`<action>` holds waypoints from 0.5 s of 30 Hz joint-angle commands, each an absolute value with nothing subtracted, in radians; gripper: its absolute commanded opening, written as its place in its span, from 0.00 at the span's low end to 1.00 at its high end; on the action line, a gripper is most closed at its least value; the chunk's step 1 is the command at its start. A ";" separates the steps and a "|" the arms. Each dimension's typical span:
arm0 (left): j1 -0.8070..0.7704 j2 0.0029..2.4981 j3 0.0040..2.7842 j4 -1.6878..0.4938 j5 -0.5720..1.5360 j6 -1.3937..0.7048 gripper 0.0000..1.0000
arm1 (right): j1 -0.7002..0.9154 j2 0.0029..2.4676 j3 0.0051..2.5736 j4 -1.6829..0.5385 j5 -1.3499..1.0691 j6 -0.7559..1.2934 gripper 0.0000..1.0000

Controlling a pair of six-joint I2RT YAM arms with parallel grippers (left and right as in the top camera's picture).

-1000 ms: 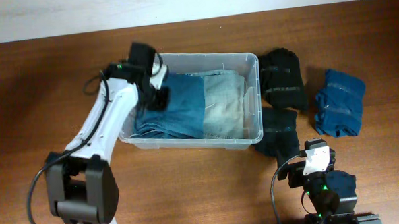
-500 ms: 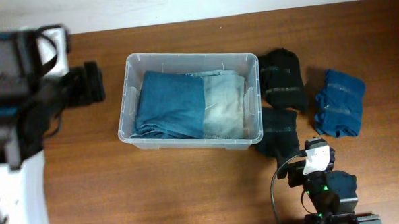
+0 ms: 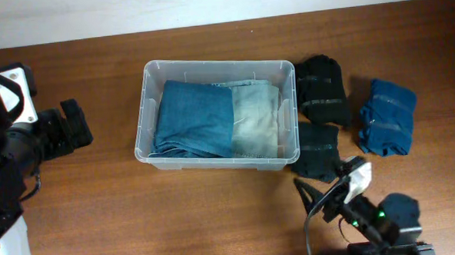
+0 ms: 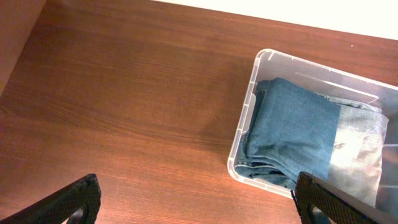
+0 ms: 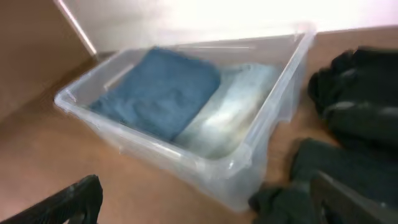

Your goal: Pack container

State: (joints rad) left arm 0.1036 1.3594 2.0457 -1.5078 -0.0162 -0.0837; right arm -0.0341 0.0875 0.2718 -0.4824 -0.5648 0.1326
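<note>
Left wrist, left end effector point(image 4: 198, 200) splayed wide, empty, touching nothing

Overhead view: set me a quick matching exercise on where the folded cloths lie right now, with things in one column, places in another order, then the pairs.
Things
1. dark blue folded denim cloth
2. pale blue folded cloth
3. black folded garments
4. mid-blue folded cloth bundle

Places
A. on the wooden table, farthest right
B. inside the clear plastic container, left half
C. on the table, just beside the container's right wall
D. inside the container, right half

Pairs: 1-B, 2-D, 3-C, 4-A
</note>
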 commanded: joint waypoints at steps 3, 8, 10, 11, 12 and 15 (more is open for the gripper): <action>0.108 1.356 2.044 -1.509 -0.026 -0.086 0.99 | -0.041 0.450 0.645 -0.677 -0.342 0.152 0.98; 0.108 1.356 2.044 -1.509 -0.026 -0.086 0.99 | -0.041 0.810 0.939 -0.829 -0.409 0.097 0.99; 0.108 1.356 2.044 -1.509 -0.026 -0.086 0.99 | -0.041 0.939 1.034 -0.897 -0.435 0.094 0.98; 0.108 1.356 2.044 -1.509 -0.026 -0.086 0.99 | -0.045 0.996 1.077 -0.926 -0.433 0.099 0.98; 0.108 1.356 2.044 -1.509 -0.026 -0.086 1.00 | -0.057 1.042 1.113 -0.948 -0.431 0.125 0.99; 0.108 1.356 2.044 -1.509 -0.026 -0.086 0.99 | -0.157 1.176 1.214 -0.985 -0.430 0.228 0.98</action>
State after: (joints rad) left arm 0.1036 1.3594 2.0438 -1.5078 -0.0162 -0.0837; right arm -0.0654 1.0683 1.1179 -0.9672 -0.4252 0.1402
